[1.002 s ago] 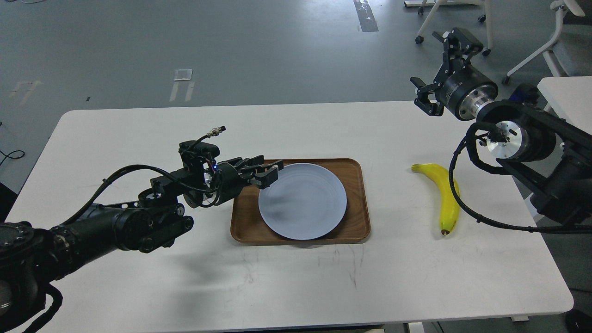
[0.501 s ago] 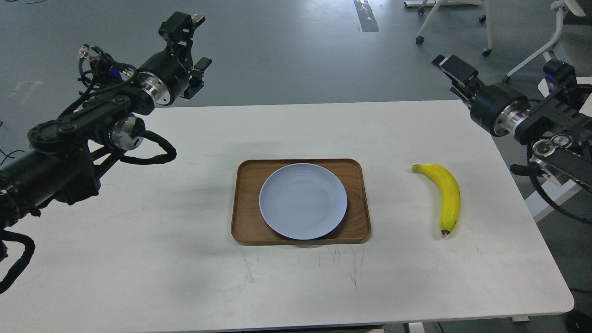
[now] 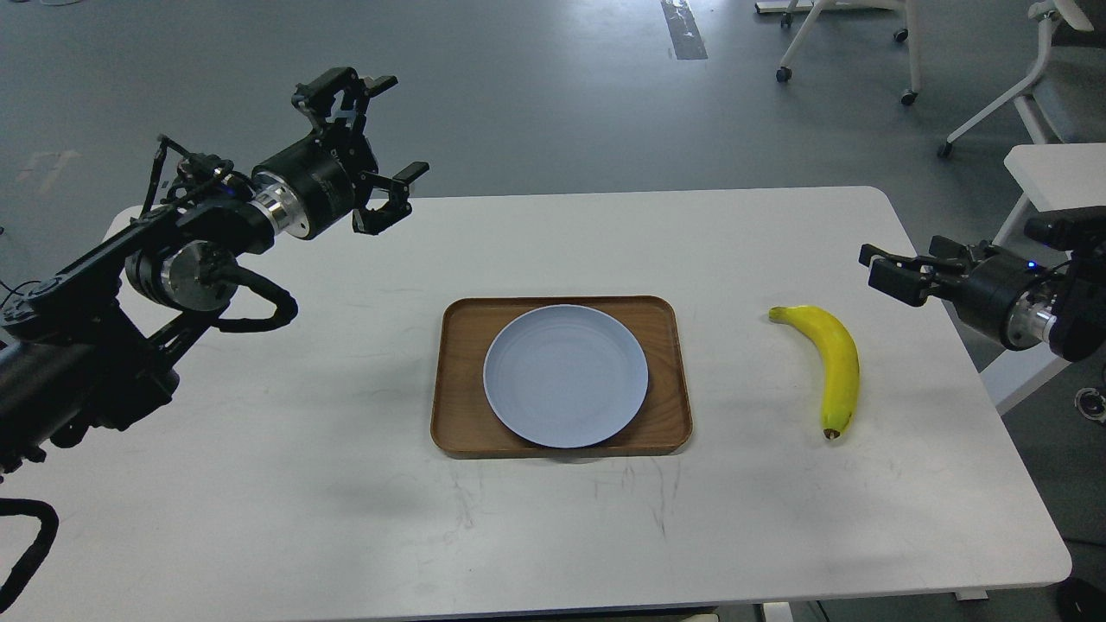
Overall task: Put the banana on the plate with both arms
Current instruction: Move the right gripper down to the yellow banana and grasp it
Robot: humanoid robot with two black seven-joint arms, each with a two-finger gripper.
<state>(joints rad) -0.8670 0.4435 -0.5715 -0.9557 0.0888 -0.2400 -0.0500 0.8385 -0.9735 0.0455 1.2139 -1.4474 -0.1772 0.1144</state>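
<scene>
Banana [image 3: 835,367] lay flat on the white table [image 3: 259,484], well right of the wooden tray [image 3: 670,380], with bare tabletop all round it; dark tip pointed toward the near edge, stem toward the tray side. Plate [image 3: 565,376] sat inside the tray, its near rim reaching the tray's near edge, nothing on it. Left gripper [image 3: 380,142] hovered high over the far-left part of the table, fingers spread wide, holding nothing. Right gripper [image 3: 890,272] hung at the table's right edge, beyond the banana and apart from it; its fingers appeared parted and held nothing. Wide open surface lay along the near edge and between tray and left arm.
</scene>
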